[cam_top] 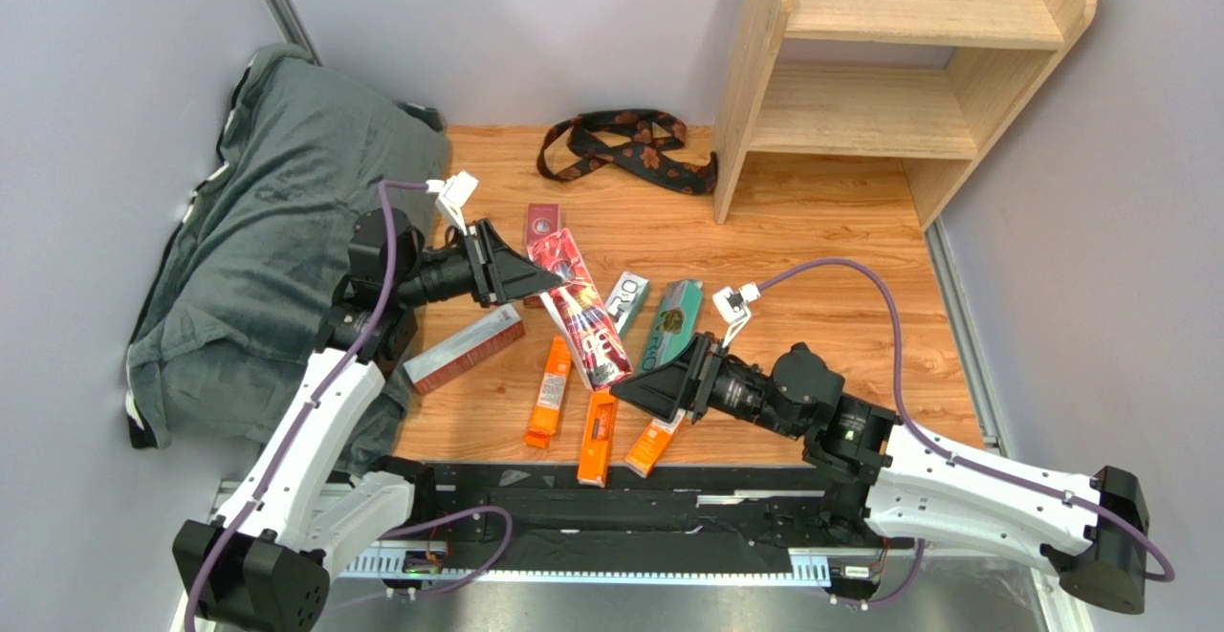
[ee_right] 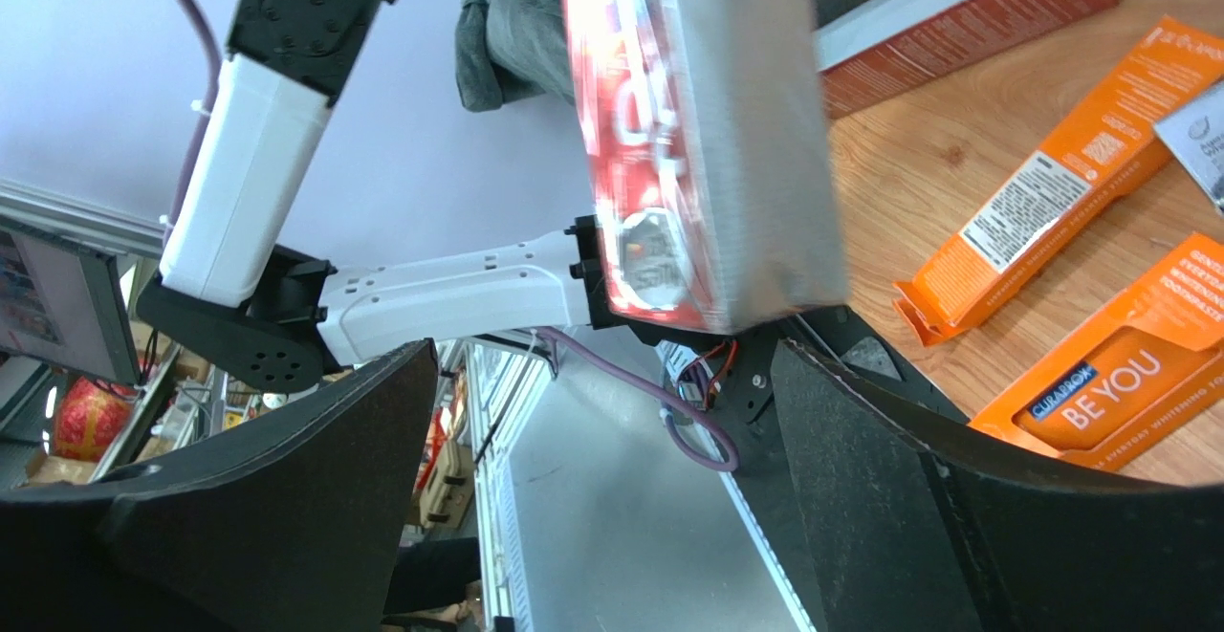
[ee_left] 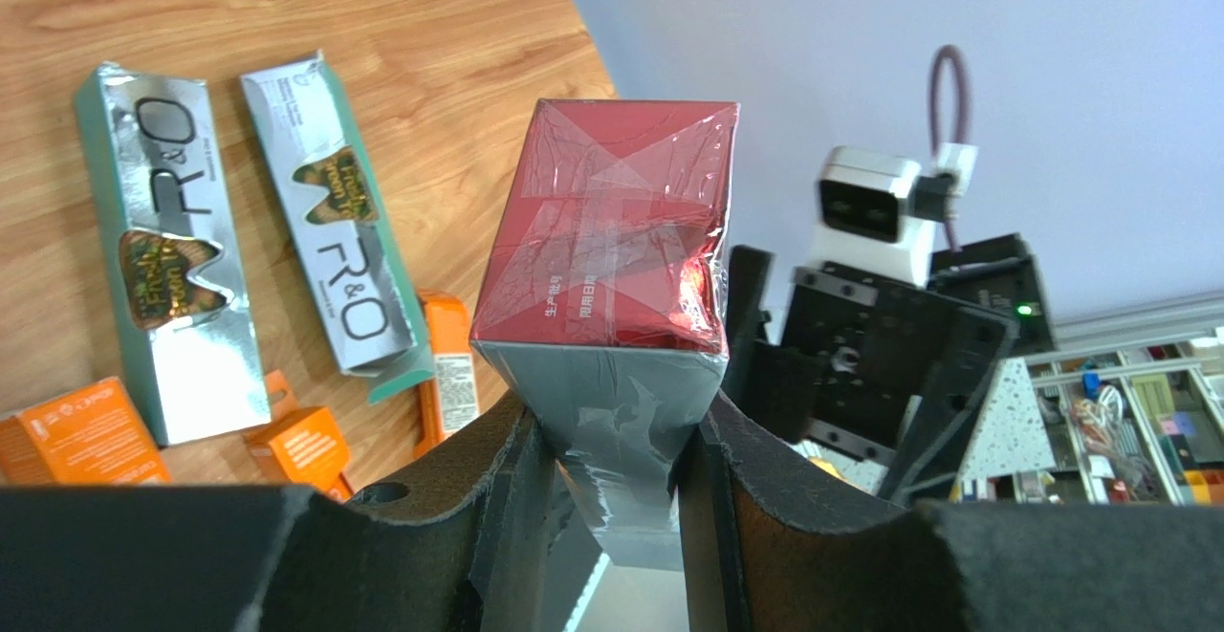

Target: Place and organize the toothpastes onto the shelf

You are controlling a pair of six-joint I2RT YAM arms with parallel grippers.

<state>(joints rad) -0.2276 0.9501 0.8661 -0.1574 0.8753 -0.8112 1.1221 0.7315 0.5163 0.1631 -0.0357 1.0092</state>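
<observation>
My left gripper (cam_top: 526, 278) (ee_left: 611, 467) is shut on one end of a dark red toothpaste box (cam_top: 582, 320) (ee_left: 611, 231). The box is lifted and slants toward my right gripper (cam_top: 650, 381) (ee_right: 604, 417). That gripper is open, and the box's far end (ee_right: 704, 130) hangs just beyond its fingertips. More toothpastes lie on the wooden floor. These are a red one (cam_top: 543, 219), a red-and-silver one (cam_top: 463, 350), a silver-white one (cam_top: 625, 298), a teal one (cam_top: 675, 320) and three orange ones (cam_top: 548, 391) (cam_top: 598, 436) (cam_top: 651, 443). The shelf (cam_top: 747, 87) stands at the back right, both tiers bare.
A black-and-brown strap (cam_top: 625, 145) lies just left of the shelf. A grey cloth heap (cam_top: 273, 231) fills the left side beside the left arm. Grey walls close in the left, back and right. A black rail (cam_top: 604, 496) runs along the near edge.
</observation>
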